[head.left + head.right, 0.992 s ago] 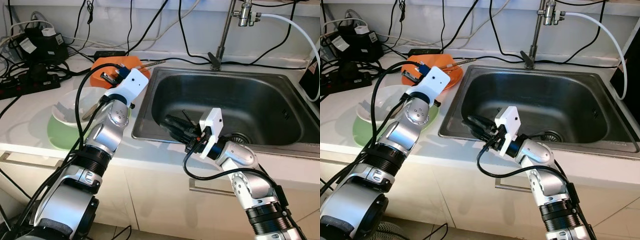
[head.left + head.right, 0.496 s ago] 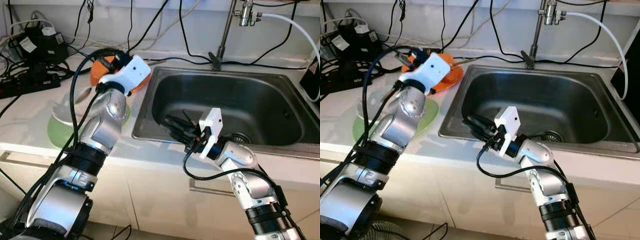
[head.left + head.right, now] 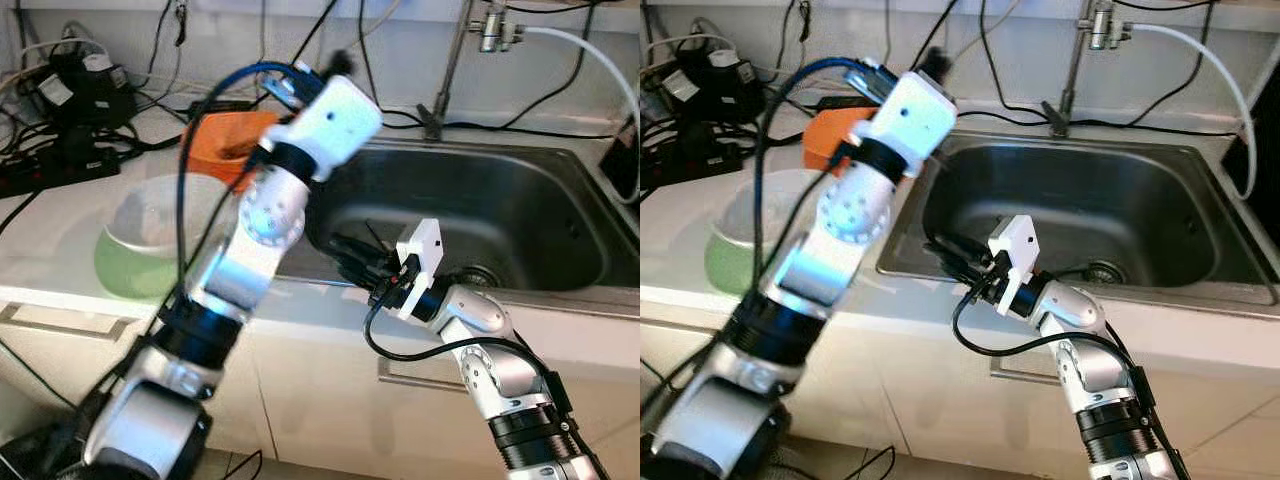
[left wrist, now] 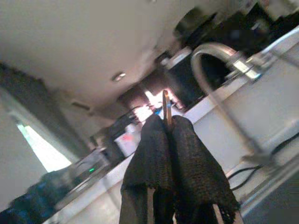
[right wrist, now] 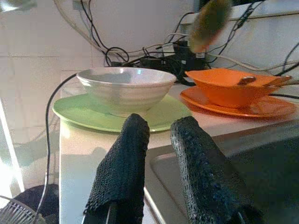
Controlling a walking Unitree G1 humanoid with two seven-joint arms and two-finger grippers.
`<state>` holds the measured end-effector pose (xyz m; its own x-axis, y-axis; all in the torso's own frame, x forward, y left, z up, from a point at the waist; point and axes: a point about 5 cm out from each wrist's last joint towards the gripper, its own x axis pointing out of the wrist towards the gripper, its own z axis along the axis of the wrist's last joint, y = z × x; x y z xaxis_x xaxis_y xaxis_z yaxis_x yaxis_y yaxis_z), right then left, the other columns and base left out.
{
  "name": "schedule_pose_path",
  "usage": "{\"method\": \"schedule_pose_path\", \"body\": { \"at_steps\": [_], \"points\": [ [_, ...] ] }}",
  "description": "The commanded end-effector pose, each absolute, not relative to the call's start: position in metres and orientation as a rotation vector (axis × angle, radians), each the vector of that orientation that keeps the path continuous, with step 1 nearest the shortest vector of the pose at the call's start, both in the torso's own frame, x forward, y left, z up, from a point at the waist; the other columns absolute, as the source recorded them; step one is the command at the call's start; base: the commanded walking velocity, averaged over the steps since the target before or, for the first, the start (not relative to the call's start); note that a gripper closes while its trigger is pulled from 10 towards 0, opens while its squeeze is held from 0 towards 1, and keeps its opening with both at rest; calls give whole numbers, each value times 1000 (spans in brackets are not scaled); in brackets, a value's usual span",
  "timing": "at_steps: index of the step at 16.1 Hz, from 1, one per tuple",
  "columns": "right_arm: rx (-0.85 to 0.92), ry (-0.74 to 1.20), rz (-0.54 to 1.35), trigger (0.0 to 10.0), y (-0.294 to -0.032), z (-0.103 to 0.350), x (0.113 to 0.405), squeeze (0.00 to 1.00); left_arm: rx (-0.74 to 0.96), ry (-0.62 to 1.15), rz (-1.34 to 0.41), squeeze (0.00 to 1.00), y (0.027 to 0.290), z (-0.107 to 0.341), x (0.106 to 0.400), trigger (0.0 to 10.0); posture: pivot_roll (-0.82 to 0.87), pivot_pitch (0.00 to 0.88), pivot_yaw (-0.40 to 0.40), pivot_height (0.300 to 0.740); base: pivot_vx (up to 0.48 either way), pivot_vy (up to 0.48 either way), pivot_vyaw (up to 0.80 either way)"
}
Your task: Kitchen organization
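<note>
Two claws: left claw [image 4: 167, 140] pinches thin utensil [image 4: 165, 108]; right claw [image 5: 161, 135] slightly parted, empty, over sink [image 3: 520, 215].

A home kitchen: steel sink [image 3: 520, 215] with tap [image 3: 455, 60], white table [image 3: 50, 250], bowl [image 5: 124, 88] and plates just beyond the fingers [image 5: 124, 158].

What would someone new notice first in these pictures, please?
The left arm, raised high over the sink's left edge, its pincer shut on a thin utensil. Left on the counter, a white bowl sits on a green plate beside an orange bowl. The right pincer waits open at the sink's front rim.
</note>
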<state>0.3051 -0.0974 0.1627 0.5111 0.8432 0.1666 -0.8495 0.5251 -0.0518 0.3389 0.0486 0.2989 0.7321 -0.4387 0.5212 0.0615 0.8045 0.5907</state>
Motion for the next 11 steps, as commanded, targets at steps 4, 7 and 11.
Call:
{"method": "schedule_pose_path", "body": {
  "at_steps": [4, 7, 11],
  "points": [
    [31, -196, 990, 10000, -101, 166, 308, 0, 245, -738, -430, 0, 45, 299, 326, 10000, 61, 7, 24, 740, 0, 0, 0],
    [18, -188, 924, 10000, -106, 164, 314, 0, -41, -618, -467, 0, 53, 282, 334, 10000, 67, 5, 23, 740, 0, 0, 0],
    [6, -175, 846, 10000, -118, 161, 320, 408, -200, -496, -395, 0, 79, 256, 345, 10000, 59, 7, 27, 740, 0, 0, 0]
  ]
}}
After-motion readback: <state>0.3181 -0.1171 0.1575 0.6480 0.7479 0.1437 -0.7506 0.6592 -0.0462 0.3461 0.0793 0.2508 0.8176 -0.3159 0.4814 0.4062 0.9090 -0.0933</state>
